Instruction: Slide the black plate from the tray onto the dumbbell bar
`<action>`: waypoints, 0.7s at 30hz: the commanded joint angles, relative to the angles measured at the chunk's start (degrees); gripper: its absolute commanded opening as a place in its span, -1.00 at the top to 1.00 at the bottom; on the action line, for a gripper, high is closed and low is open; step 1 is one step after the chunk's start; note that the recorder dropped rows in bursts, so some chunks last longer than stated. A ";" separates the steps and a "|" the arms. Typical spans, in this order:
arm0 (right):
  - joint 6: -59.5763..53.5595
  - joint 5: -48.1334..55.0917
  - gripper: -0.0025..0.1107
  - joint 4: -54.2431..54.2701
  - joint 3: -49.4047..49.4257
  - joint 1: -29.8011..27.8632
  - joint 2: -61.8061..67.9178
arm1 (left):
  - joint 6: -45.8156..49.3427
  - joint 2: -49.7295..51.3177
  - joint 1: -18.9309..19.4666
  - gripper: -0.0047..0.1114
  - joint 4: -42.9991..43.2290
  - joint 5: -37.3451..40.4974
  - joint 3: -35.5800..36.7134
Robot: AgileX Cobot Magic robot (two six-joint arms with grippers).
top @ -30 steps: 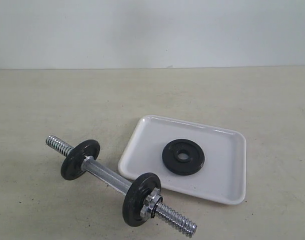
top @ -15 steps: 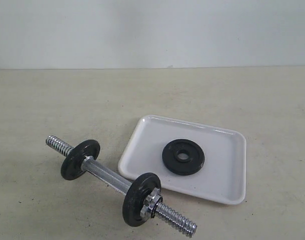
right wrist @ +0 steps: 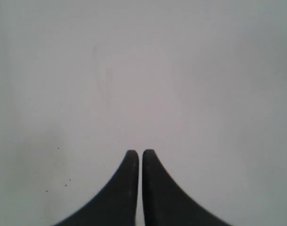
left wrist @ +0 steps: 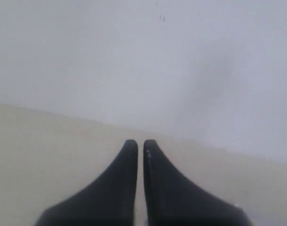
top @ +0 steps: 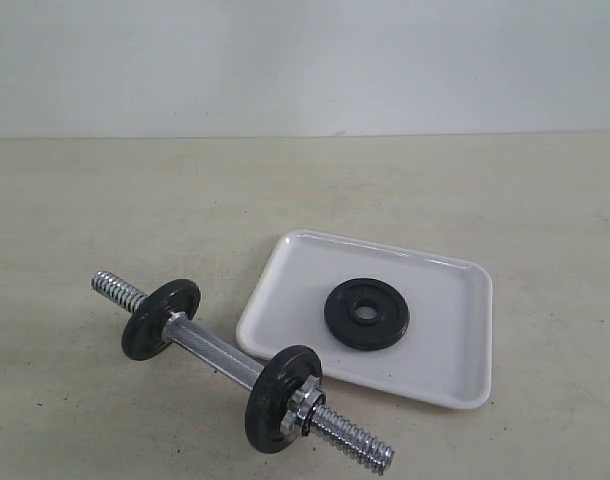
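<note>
exterior view shows nothing begun: the black plate [top: 366, 313] lies flat in the tray [top: 455, 385], beside the dumbbell bar [top: 211, 350]. left gripper [left wrist: 140, 143] and right gripper [right wrist: 140, 153] are pressed together, empty, nowhere near.

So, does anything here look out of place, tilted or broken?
Nothing stands out. The black plate lies flat inside the white tray, and the dumbbell bar rests on the table beside it, with nothing spilled or cracked.
</note>
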 commanded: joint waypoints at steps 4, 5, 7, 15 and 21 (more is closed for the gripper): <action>1.30 -0.82 0.93 -0.15 -0.09 -0.41 -0.24 | -16.32 -0.20 0.13 0.84 -14.81 -8.31 -0.03; 1.30 -1.76 0.93 0.29 -0.09 -0.41 -0.24 | -16.07 -0.20 0.13 0.84 -14.81 -8.31 -0.03; 1.58 -3.48 0.93 0.57 -0.09 -0.41 -0.24 | -15.74 -0.20 0.13 0.84 -14.81 -8.46 -0.03; 1.22 -5.36 0.93 0.62 -0.09 -0.41 -0.24 | -15.74 -0.20 0.13 0.84 -14.81 -13.05 -0.03; 0.51 -3.40 0.93 0.62 -0.09 -0.41 -0.24 | -15.74 -0.20 0.13 0.84 -14.81 -14.89 -0.03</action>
